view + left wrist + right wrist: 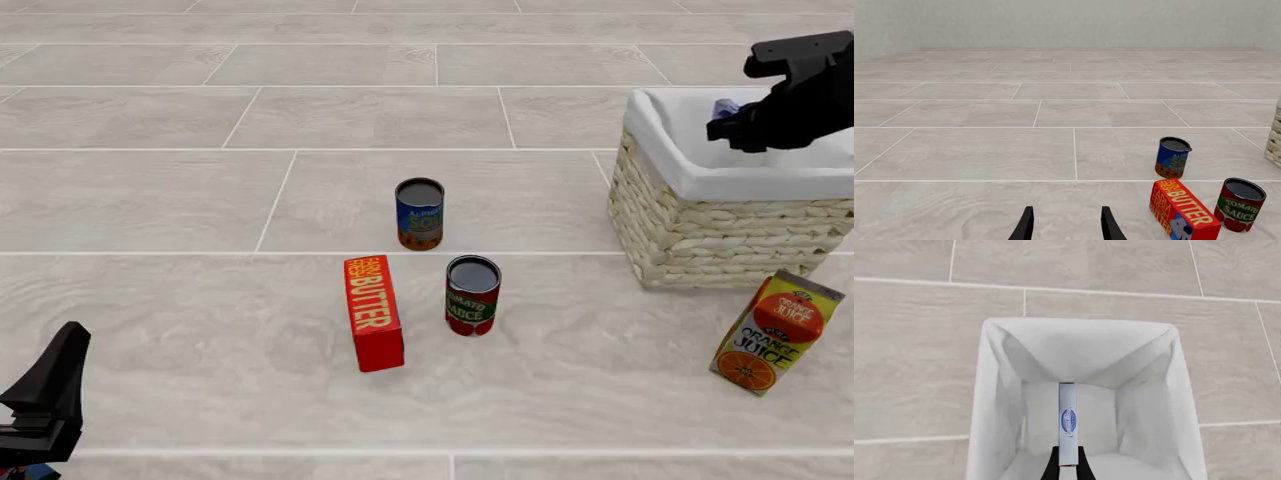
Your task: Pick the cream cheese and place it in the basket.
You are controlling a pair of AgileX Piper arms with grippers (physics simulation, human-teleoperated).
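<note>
My right gripper hangs over the basket at the right of the front view and is shut on the cream cheese, a small pale blue and whitish packet. In the right wrist view the packet shows edge-on between the fingers, held above the basket's white cloth lining. My left gripper is open and empty, low over the floor at the front left. An edge of the basket also shows in the left wrist view.
A red BUTTER box, a tomato sauce can and a blue soup can stand in the middle. An orange juice carton leans in front of the basket. The same box and cans show in the left wrist view.
</note>
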